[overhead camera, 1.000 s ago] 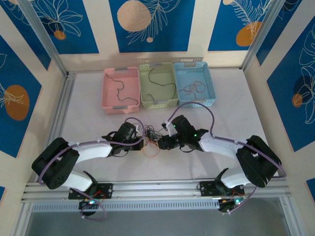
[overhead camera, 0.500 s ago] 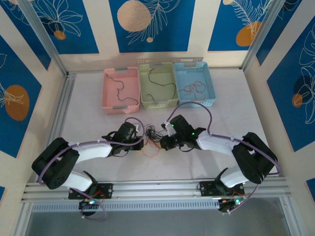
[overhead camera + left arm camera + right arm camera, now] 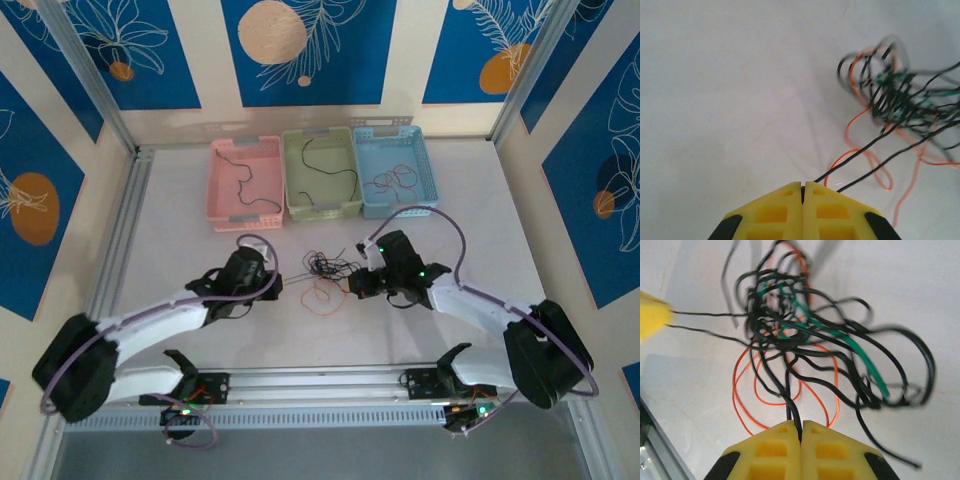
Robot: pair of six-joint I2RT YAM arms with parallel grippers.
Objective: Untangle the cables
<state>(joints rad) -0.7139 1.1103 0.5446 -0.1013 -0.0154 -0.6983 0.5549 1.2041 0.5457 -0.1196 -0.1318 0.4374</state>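
The cables [image 3: 325, 268] lie in a loose knot on the white table [image 3: 470, 200], near its middle, between the two grippers and well apart from three baskets at the far side. The knot is mostly black strands with a green one through it, and thin orange loops spread on the table beneath and on the near side. The left gripper [image 3: 802, 186] has its yellow jaws pressed together on a black strand of the cables that comes out right at the seam and runs taut up to the knot; a second black strand runs beside it, and it is unclear whether that one is pinched too. The right gripper [image 3: 801, 424] is likewise clenched, with a black strand going straight in between its jaws from the knot just ahead. In the top view the two grippers face each other across the knot, both low over the table. At the back, the pink basket [image 3: 245, 141] holds a black wire [image 3: 243, 175], the green basket [image 3: 293, 175] another, and the blue basket [image 3: 432, 175] a few red-orange wires [image 3: 390, 182].
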